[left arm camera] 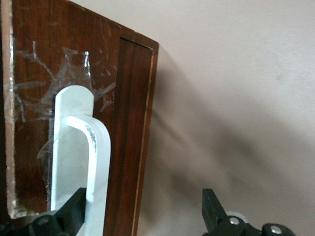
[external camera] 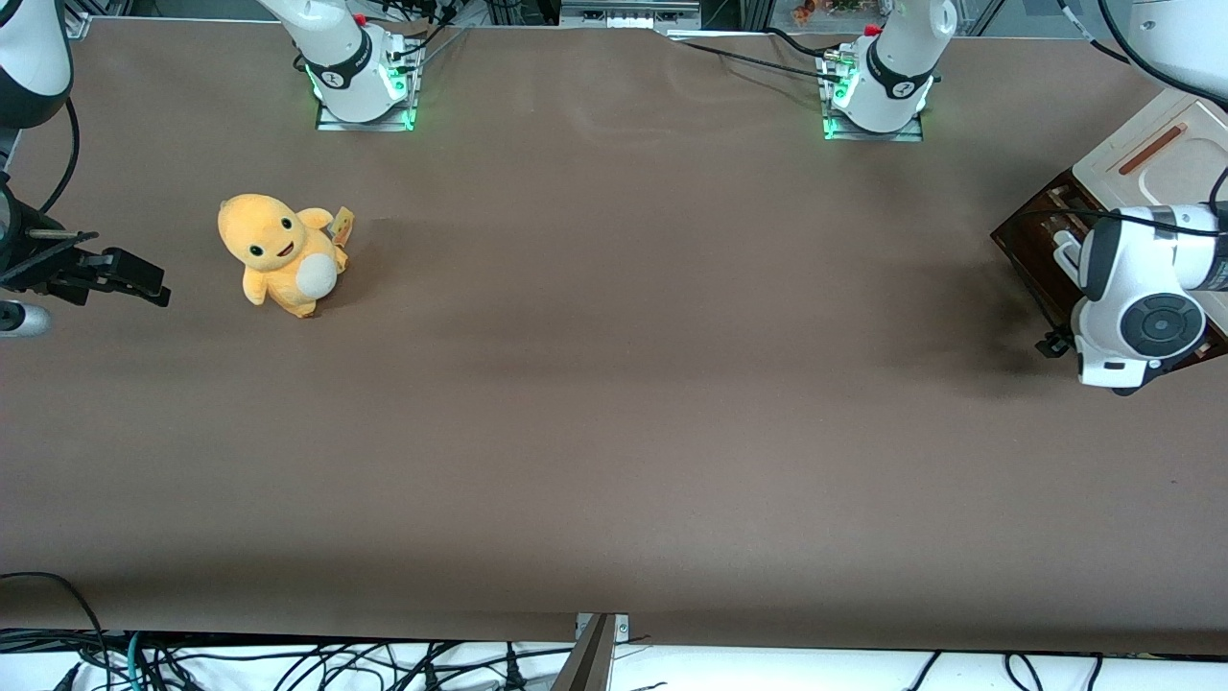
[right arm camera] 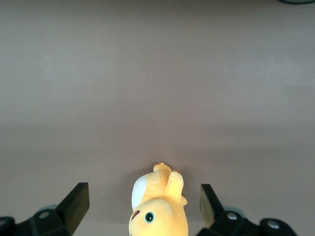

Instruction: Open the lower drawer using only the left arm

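front high overview, wrist views close

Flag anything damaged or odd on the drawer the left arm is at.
The lower drawer front carries crinkled clear tape around the white handle, as if patched on. The left arm's tool is open, one finger beside the handle. Nothing looks spilled or broken.

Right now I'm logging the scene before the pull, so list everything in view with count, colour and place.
lower drawer: one, dark brown glossy front, at the working arm's end of the table
bar handle: one, white, on the drawer front
cabinet top: one, cream with orange-brown slot, above the drawer
plush toy: one, yellow-orange with white belly, toward the parked arm's end
table: one, brown
left arm: one, white, in front of the drawer
gripper: one, black, open, one finger against the handle
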### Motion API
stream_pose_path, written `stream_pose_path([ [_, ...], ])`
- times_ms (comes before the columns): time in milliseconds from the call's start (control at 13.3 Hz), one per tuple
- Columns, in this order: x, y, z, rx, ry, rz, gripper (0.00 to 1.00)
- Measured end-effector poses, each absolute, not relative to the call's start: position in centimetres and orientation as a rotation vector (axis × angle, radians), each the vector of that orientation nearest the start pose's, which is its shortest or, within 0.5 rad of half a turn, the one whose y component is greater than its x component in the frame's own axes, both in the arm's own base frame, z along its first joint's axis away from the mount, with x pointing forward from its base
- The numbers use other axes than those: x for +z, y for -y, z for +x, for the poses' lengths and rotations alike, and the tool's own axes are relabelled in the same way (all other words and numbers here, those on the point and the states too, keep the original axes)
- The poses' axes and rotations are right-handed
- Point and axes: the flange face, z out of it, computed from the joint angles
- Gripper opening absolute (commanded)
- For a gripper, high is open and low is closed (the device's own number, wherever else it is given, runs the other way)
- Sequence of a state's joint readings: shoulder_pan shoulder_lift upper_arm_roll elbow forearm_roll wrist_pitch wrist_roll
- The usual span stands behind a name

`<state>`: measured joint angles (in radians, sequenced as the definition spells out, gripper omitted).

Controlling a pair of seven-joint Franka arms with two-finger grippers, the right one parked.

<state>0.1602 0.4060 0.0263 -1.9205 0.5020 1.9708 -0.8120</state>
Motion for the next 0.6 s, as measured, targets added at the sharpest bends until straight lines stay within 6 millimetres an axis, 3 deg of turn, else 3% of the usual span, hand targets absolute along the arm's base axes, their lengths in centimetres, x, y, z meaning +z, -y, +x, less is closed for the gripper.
stream_pose_path([
  [602,26.7,-11.8,58.0,0.227,0.941,-2.449,1.0],
])
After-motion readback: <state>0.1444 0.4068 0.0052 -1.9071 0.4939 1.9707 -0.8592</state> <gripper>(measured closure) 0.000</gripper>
